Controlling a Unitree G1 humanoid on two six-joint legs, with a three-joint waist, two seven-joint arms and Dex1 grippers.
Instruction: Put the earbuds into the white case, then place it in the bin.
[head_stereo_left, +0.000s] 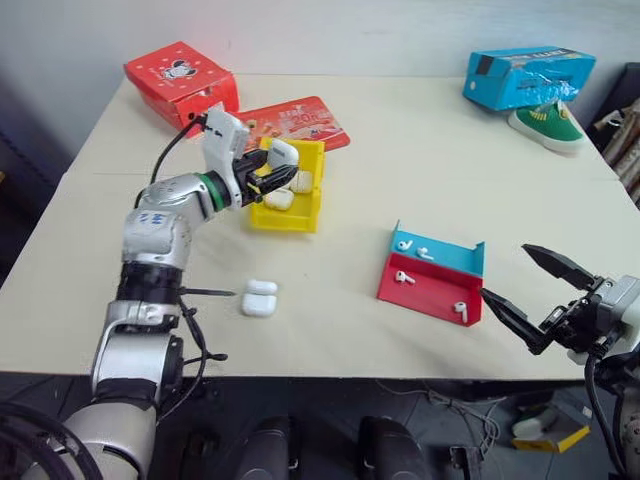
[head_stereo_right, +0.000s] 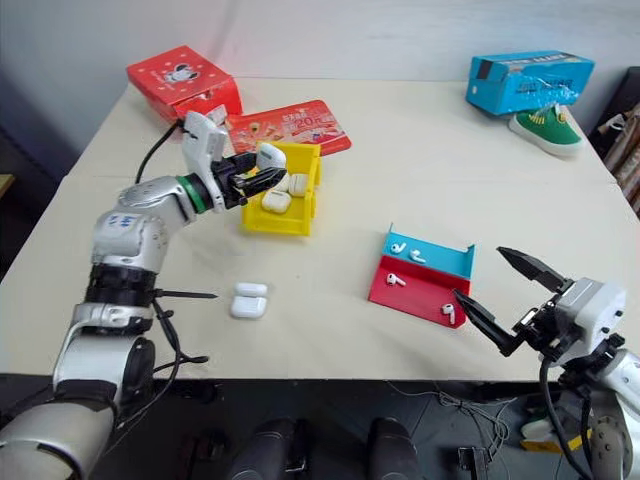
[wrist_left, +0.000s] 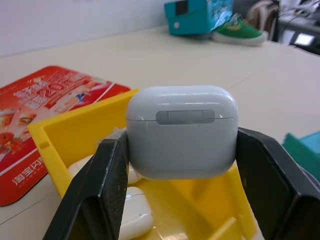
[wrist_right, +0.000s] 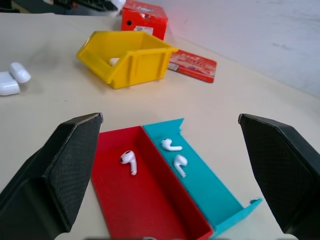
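Two fingers (wrist_left: 95, 195) flanking white case (wrist_left: 181, 131)

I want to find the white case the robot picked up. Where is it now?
The white case is pinched in the left tool, held over the yellow bin on the table's left side, above other cases already inside.

Yellow bin (head_stereo_left: 312, 196), white case (wrist_left: 181, 131)

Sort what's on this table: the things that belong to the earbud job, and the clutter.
Job things:
white case, held in the left gripper
yellow bin
earbuds in the red-and-blue tray
open case on the table
right gripper, open

Clutter:
red box
red card
blue box
green shoe
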